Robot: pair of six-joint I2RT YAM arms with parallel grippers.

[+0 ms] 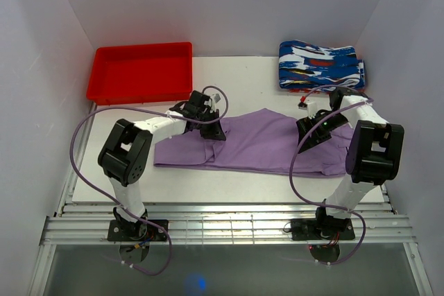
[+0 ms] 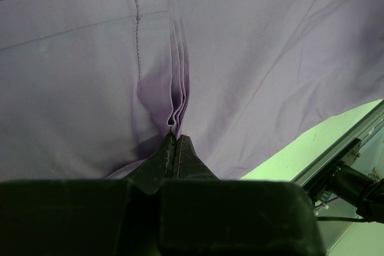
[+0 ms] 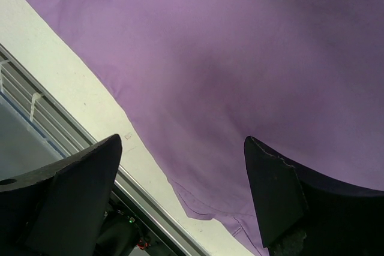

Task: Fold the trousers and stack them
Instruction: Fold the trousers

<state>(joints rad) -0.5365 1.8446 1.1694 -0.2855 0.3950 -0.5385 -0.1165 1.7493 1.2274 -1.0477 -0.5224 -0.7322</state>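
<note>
We reckon it's early days: the soft lilac cloth trousers (image 1: 257,145) lie spread across the white bench (image 1: 173,186), not stacked. The left jaws pinch a pleat of them; the right jaws hover wide apart.

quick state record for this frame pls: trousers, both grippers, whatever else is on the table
trousers: lilac, laid lengthwise across the middle of the table, not stacked
left gripper: shut, pinching a bunched fold of the trousers
right gripper: open, fingers spread over the trousers close to the cloth's edge, holding nothing; contact with the cloth cannot be told
red tray: back left of the table
patterned garments: blue-white-red, folded pile, back right corner
</note>
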